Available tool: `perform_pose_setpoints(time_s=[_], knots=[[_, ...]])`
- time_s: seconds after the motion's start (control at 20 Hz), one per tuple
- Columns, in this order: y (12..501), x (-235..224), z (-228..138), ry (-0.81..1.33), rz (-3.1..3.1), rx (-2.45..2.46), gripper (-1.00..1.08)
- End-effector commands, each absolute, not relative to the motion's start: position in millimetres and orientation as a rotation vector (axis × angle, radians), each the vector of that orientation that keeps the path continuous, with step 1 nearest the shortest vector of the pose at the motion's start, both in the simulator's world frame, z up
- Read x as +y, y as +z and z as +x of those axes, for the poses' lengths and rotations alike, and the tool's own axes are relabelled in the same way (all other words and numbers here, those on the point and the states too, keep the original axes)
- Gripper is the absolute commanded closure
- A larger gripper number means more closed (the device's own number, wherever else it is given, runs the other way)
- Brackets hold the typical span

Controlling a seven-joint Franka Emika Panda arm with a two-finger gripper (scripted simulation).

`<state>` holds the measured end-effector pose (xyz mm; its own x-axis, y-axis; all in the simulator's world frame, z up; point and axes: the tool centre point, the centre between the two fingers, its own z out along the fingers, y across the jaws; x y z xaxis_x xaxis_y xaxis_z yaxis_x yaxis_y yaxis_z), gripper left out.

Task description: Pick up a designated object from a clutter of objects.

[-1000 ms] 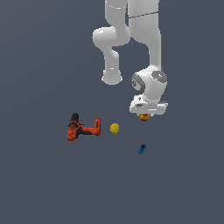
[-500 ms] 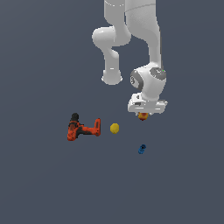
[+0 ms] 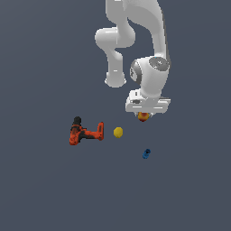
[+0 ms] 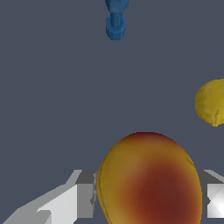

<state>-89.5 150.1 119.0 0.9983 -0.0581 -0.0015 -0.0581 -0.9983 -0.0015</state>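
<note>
Your gripper (image 3: 144, 115) is clamped on the red-orange ball (image 3: 143, 117), which sits right between the fingers (image 4: 65, 203) directly beneath the wrist, clear of the yellow ball (image 3: 118, 132), blue object (image 3: 146, 154) and drill (image 3: 85, 132), so lift straight up.

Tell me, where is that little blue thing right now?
In the exterior view the small blue object lies alone on the floor, below the gripper and to the lower right of the yellow ball.
</note>
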Motion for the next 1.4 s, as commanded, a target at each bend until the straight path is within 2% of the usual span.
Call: perform_pose_setpoints(time_s=[0.0, 0.95, 1.35], knots=[[141, 136, -81, 0.001, -3.136, 0.09, 1.08], [314, 24, -7, 0.001, -3.137, 0.092, 1.08], [365, -10, 19, 0.0, -3.139, 0.094, 1.08]])
